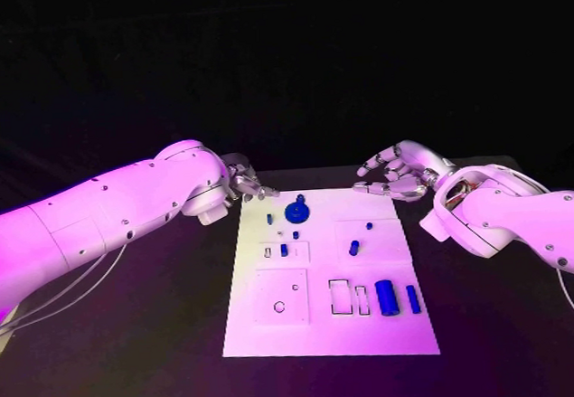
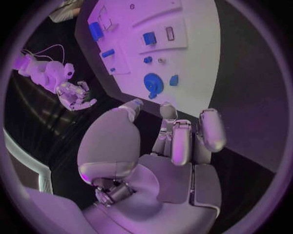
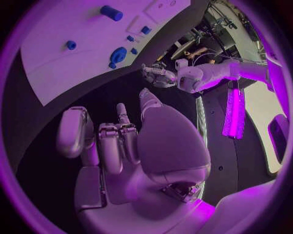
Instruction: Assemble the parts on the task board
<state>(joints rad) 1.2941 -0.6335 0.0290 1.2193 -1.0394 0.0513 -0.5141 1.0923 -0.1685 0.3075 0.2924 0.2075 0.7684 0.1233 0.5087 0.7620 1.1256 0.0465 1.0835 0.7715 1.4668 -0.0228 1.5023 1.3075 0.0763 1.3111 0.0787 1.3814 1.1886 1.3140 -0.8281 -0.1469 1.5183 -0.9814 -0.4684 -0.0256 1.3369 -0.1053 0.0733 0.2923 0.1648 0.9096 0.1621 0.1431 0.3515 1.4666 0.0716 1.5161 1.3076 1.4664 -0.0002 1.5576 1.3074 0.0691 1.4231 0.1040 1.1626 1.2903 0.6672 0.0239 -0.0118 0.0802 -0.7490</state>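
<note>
A: We see our left hand [image 1: 246, 185] hovering just off the far left corner of the task board [image 1: 374, 334], over the black table [image 1: 140, 352]. Its fingers [image 2: 210, 127] are spread and a little curled, with nothing between them.

B: Agreed; from the left wrist view we find the palm bare and the fingertips apart from the board's edge, not touching it.

A: Our right hand [image 1: 397, 174] sits off the far right corner, also above the table. We see its fingers [image 3: 73, 130] loosely apart and holding nothing.

B: And the parts? We count a round blue part [image 1: 297, 212] near the board's far edge, closest to the left hand, with a small blue peg [image 1: 270, 218] just beside it.

A: Further along we find small blue pieces [image 1: 354, 247] around the board's middle, and a blue cylinder [image 1: 387, 297] lying next to a slim blue bar [image 1: 412, 299] toward the near right side.

B: None of them is touched by either hand.
</note>
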